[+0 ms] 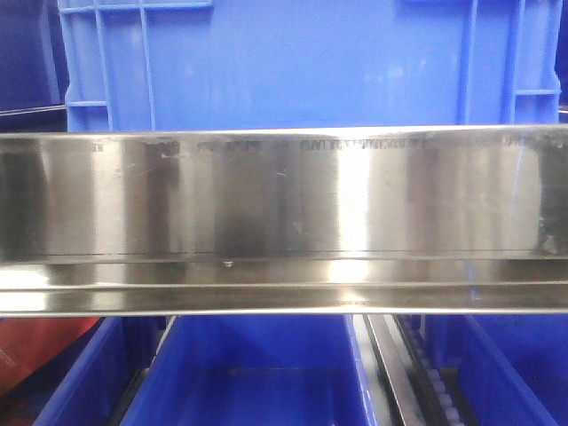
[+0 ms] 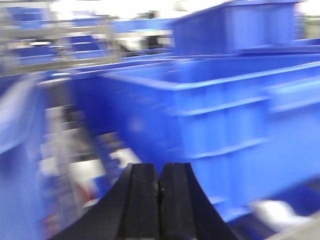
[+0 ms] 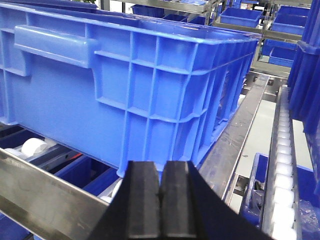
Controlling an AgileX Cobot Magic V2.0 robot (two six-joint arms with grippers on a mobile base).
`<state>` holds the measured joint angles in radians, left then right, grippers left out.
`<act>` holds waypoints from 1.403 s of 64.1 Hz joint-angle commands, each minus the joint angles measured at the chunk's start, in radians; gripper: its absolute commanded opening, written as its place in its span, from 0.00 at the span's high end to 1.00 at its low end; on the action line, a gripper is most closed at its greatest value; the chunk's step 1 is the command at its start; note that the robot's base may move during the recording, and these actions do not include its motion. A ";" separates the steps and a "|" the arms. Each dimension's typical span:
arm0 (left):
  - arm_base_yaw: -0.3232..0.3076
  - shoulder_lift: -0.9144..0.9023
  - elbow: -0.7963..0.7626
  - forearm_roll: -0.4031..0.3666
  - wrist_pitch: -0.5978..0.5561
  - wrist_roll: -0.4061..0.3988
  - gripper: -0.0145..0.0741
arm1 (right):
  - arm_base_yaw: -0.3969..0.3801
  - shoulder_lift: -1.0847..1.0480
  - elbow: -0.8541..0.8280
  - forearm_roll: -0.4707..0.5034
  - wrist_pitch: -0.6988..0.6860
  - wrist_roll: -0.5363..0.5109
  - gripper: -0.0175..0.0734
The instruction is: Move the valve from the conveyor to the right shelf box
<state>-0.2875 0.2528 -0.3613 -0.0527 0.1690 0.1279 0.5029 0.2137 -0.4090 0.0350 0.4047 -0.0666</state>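
Both arms face the blue shelf box (image 3: 125,85), left fingers (image 2: 145,200) and right fingers (image 3: 145,200) pressed together, no valve visible; next likely fetching it

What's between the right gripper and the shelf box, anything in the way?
A steel shelf rail crosses just below the shut right gripper, with the blue box right behind it. No valve shows in any view.

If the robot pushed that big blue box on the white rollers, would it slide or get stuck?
The big blue box would probably glide, since it sits on white rollers. Its ribbed plastic walls look stiff, so it likely wouldn't bend. It is wide and low, so it seems unlikely to tip. Its weight is unclear; the inside is hidden.
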 commanded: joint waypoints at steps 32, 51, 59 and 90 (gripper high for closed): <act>0.294 -0.253 0.361 -0.006 -0.204 -0.086 0.96 | -0.003 -0.004 0.003 -0.006 -0.024 -0.007 0.99; 0.305 -0.253 0.361 -0.006 -0.211 -0.086 0.96 | -0.003 -0.004 0.003 -0.006 -0.026 -0.007 0.99; 0.305 -0.253 0.361 -0.006 -0.211 -0.086 0.96 | -0.003 -0.004 0.003 -0.006 -0.026 -0.007 0.99; 0.305 -0.253 0.361 -0.006 -0.211 -0.086 0.96 | -0.003 -0.004 0.003 -0.006 -0.026 -0.007 0.99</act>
<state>0.0125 0.0055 0.0010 -0.0547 -0.0207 0.0501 0.5029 0.2137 -0.4090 0.0350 0.4047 -0.0685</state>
